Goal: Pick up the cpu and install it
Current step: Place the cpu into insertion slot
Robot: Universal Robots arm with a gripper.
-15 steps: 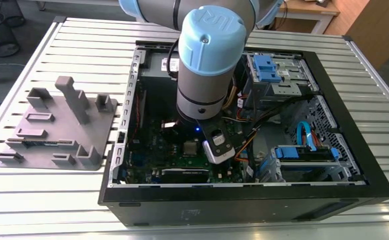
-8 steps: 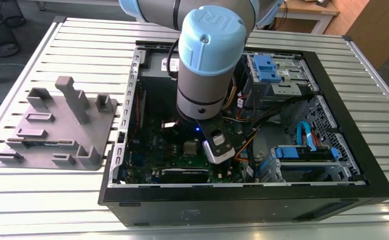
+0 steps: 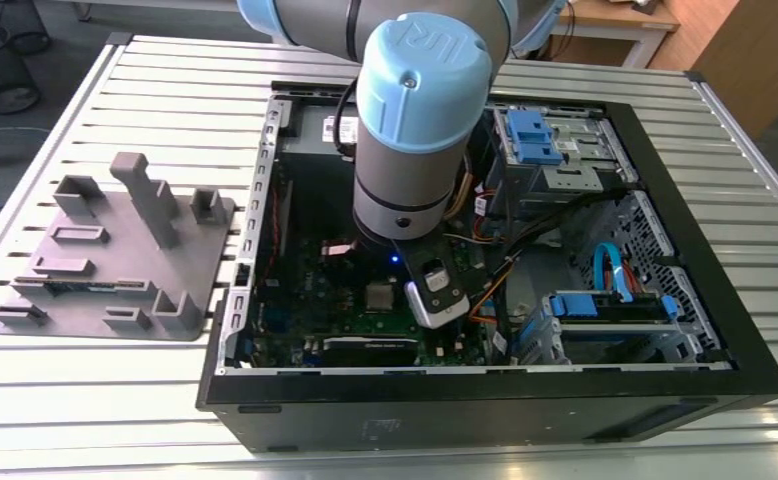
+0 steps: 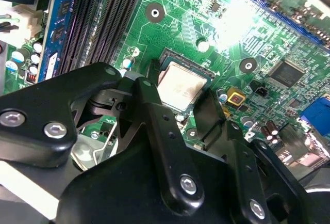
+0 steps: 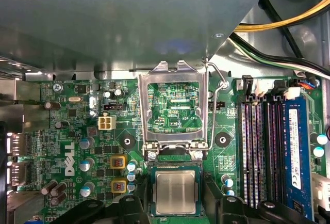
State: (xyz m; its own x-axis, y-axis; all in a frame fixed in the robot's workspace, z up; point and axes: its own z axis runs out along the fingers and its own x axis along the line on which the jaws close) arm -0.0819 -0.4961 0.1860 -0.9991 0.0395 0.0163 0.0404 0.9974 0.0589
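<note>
The cpu [image 5: 175, 192] lies flat in the motherboard socket, its silver top facing up; it is also seen in the second wrist view [image 4: 179, 86]. The socket's metal load plate [image 5: 172, 108] stands flipped open beside it. My gripper [image 5: 175, 214] is open just above the socket. One black finger [image 4: 147, 97] stands on one side of the chip and the other finger [image 4: 210, 108] on the opposite side, both outside the socket frame. Nothing is held between them. In the exterior view the arm reaches down into the computer case and the gripper [image 3: 436, 295] hangs over the green motherboard [image 3: 349, 335].
Black memory slots [image 5: 258, 146] and a blue memory module run beside the socket. Yellow and black cables [image 5: 289, 22] cross near the case wall. Drive bays with blue parts [image 3: 549, 140] fill the case's far side. A grey plastic holder [image 3: 109, 260] sits on the slatted table at the exterior view's left.
</note>
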